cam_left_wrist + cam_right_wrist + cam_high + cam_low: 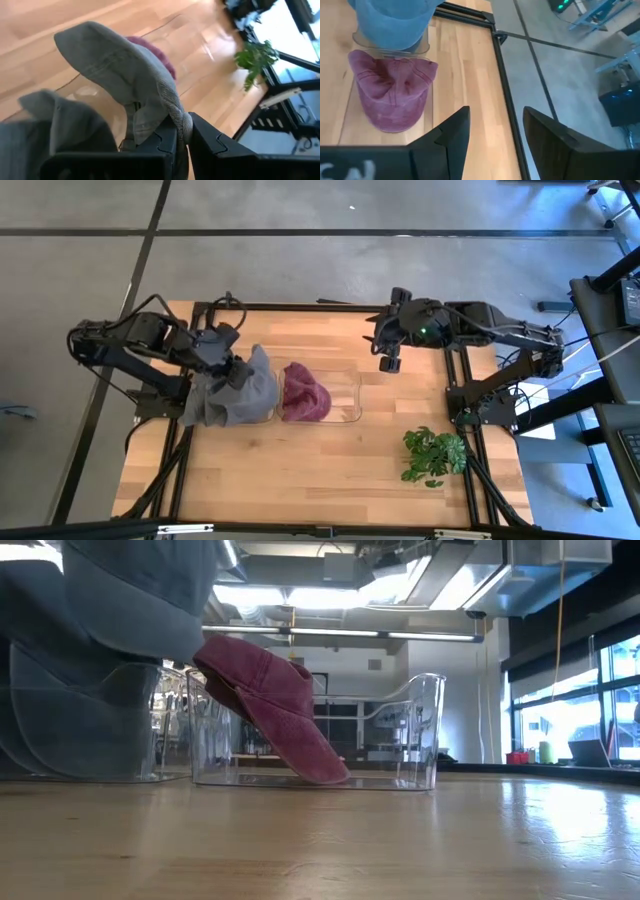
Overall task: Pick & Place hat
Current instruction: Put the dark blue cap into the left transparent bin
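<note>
A grey-blue cap [240, 390] hangs from my left gripper [232, 370] over the left end of a clear plastic bin [350, 395]; it also shows in the low view [90, 650] and the left wrist view [120, 85]. A maroon cap [303, 392] lies inside the bin, leaning on its floor [275, 705], and shows in the right wrist view [390, 90]. My right gripper [388, 358] is open and empty, above the table beyond the bin's far right end. My left gripper pinches a bunched fold of the grey-blue cap's edge [181, 120] between its two fingers. The fingers come from the table's left, slanting down. The cap hangs below and beside the fingers, slack, its lower part free in the air.
A small green plant [433, 455] stands at the table's near right. The black frame rail [502, 75] runs along the table's far edge. Bare wooden table [300, 470] lies in front of the bin.
</note>
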Controlling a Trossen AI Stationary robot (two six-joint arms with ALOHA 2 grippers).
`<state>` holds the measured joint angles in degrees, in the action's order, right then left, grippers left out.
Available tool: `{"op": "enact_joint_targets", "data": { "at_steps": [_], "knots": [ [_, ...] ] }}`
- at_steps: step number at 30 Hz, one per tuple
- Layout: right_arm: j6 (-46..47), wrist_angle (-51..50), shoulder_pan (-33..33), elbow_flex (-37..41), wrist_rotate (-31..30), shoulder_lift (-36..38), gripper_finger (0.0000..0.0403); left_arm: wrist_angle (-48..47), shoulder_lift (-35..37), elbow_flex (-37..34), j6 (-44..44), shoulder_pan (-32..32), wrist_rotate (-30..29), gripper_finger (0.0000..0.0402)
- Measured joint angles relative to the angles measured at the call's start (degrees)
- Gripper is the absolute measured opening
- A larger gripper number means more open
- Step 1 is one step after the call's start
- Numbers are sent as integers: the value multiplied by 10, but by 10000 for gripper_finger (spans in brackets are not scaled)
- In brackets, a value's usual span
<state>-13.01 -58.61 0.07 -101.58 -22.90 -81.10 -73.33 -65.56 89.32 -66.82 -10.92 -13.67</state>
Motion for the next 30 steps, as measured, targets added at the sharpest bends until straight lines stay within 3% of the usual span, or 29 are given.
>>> {"op": "enact_joint_targets", "data": {
  "at_steps": [10,21,30],
  "knots": [
    [-27,1,-27,0,66,0,184,-90,-32,0,-115,-22,-31,22],
    [-42,29,-47,60,76,-1,184,-64,-85,0,-103,-23,-97,26],
    [-37,36,-52,80,77,0,184,-9,-126,0,-69,-23,-58,27]
  ]
}}
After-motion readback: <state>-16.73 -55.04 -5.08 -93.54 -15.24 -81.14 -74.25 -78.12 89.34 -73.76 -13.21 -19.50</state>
